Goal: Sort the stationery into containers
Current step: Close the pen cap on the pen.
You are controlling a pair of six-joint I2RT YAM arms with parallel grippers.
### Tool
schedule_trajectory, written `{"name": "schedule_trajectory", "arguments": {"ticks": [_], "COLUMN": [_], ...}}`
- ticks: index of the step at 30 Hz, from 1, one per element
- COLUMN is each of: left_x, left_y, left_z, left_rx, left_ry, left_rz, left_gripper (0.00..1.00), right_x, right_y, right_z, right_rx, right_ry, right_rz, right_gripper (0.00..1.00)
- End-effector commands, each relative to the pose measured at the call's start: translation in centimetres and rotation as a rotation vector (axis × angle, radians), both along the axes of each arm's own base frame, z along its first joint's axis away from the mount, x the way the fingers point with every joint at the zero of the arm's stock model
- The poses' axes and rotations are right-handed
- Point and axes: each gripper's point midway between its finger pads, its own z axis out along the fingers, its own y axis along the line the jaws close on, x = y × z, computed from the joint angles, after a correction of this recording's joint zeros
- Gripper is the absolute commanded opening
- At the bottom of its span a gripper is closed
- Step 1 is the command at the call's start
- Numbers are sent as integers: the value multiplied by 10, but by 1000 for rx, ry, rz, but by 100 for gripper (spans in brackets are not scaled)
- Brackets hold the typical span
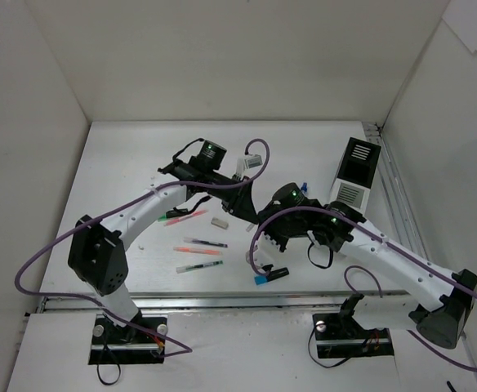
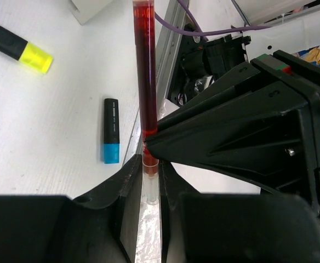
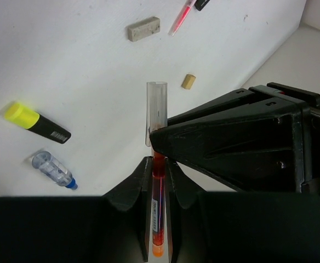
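Red pen [image 2: 147, 71]: light, stiff, thin, slick plastic barrel, probably swivelling if pinched near an end, so mid-barrel is looking like the safest hold. It is hanging off the table, running lengthwise through both jaws. Left gripper [image 2: 149, 164] is clamping the clear end, and right gripper [image 3: 158, 163] is clamping the red barrel just beside it.

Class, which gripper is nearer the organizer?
Right. In the top view the right gripper sits left of the organizer; the left gripper is farther left, beyond it. Both hold the red pen.
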Motion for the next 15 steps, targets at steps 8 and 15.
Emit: {"name": "schedule_trajectory", "arguments": {"ticks": [8,15], "left_x": [38,38], "left_y": [-8,-2], "left_z": [107,108], "left_rx": [-290,-268], "left_ry": [-503,-519], "left_rz": [43,72], "left_gripper": [50,72], "right_x": [-72,-65], "right_y": [45,49], "right_z": [-9,-6], "right_rx": [96,107], "right_ry": [301,315], "right_rz": [222,186], "right_gripper": [0,0]}}
